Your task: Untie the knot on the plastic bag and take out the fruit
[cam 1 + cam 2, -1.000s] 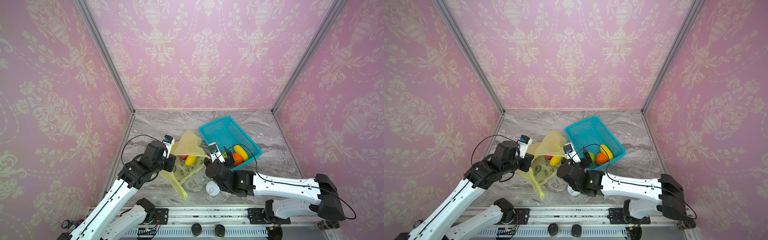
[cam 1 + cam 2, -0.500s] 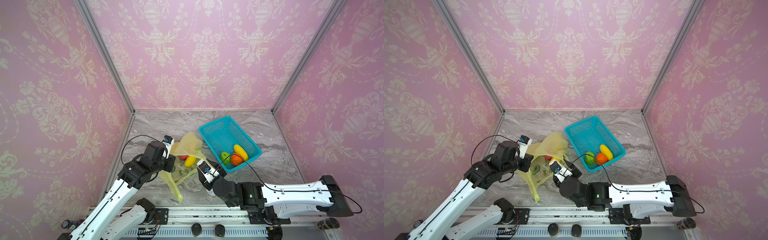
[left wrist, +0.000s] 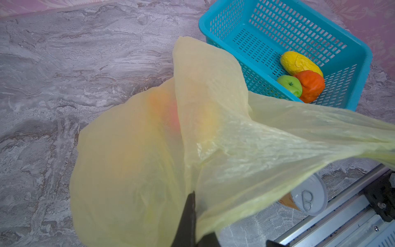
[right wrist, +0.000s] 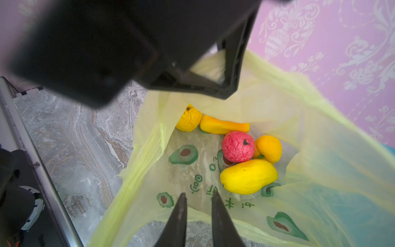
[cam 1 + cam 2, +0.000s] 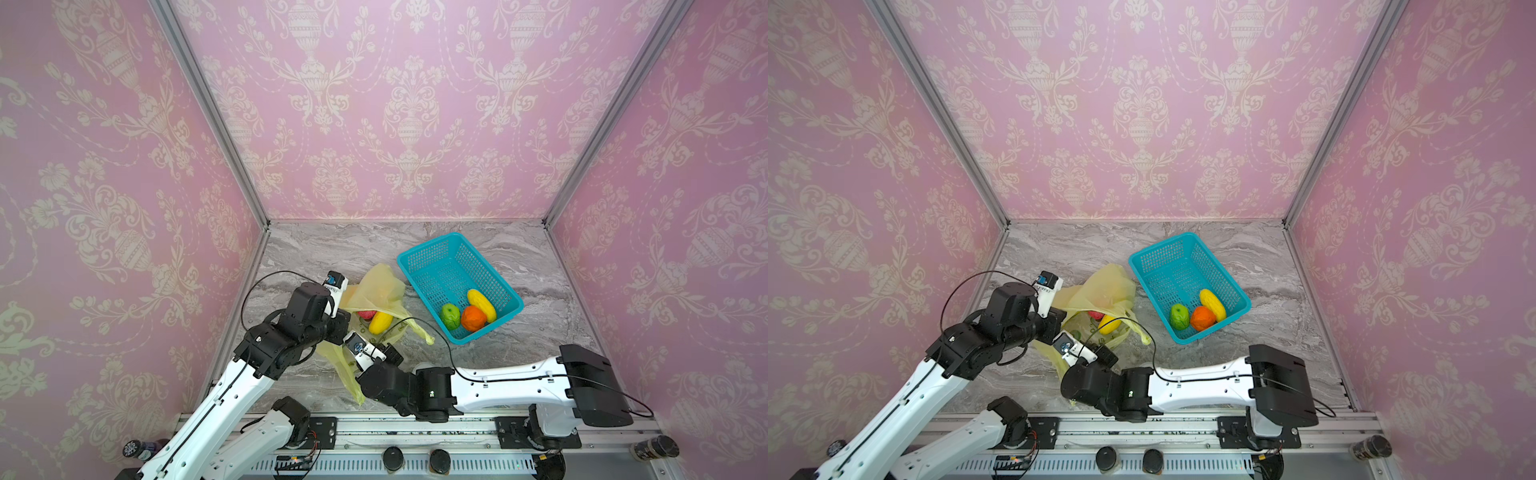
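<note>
One thin, translucent yellow-green plastic bag (image 5: pixel 380 286), printed with green avocados, lies near-left on the grey marble table (image 5: pixel 332 249), just left of one teal mesh plastic basket (image 5: pixel 419 257). The basket holds three toy fruits: a long yellow one (image 5: pixel 481 304), an orange (image 5: pixel 473 318) and a green apple (image 5: pixel 451 316). Five more lie inside the open bag: a yellow lemon (image 4: pixel 189 119), a long orange-yellow one (image 4: pixel 224 127), a pink-red round one (image 4: pixel 238 146), a stubby orange-yellow one (image 4: pixel 269 148) and a big yellow one (image 4: pixel 249 176). One white-lidded can (image 3: pixel 307 198) stands beside the bag. The left gripper (image 3: pixel 192 198) is pressed together on the bag's film, holding it up. The right gripper (image 4: pixel 198 196) has its fingers narrowly apart over the bag's near rim, with nothing between them.
</note>
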